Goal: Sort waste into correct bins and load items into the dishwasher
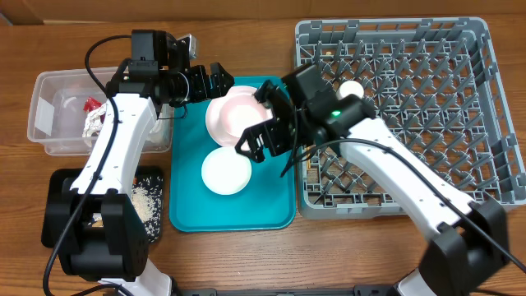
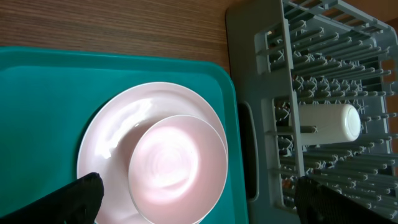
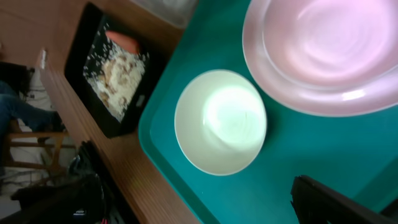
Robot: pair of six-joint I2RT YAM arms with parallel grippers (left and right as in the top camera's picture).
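A wide pink plate point(image 1: 220, 121) lies on the teal tray point(image 1: 189, 210) with a small bowl point(image 1: 242, 107) in it. A second, white bowl point(image 1: 226, 171) sits alone nearer the front. My left gripper point(image 1: 219, 80) hovers open just left of the plate; its view looks down on the plate point(image 2: 102, 140), the bowl point(image 2: 177, 165) and a white cup point(image 2: 326, 122) lying in the grey dish rack point(image 2: 348, 56). My right gripper point(image 1: 257, 146) hangs open and empty over the tray, right of the lone bowl point(image 3: 221, 130).
The grey rack point(image 1: 411, 156) fills the right side, with the cup point(image 1: 352, 89) in it. At far left a clear tub point(image 1: 45, 123) holds a red wrapper point(image 1: 93, 104) and white napkins. In front of it, a black tray point(image 3: 78, 59) holds crumbs point(image 3: 118, 78) and a carrot point(image 3: 122, 39).
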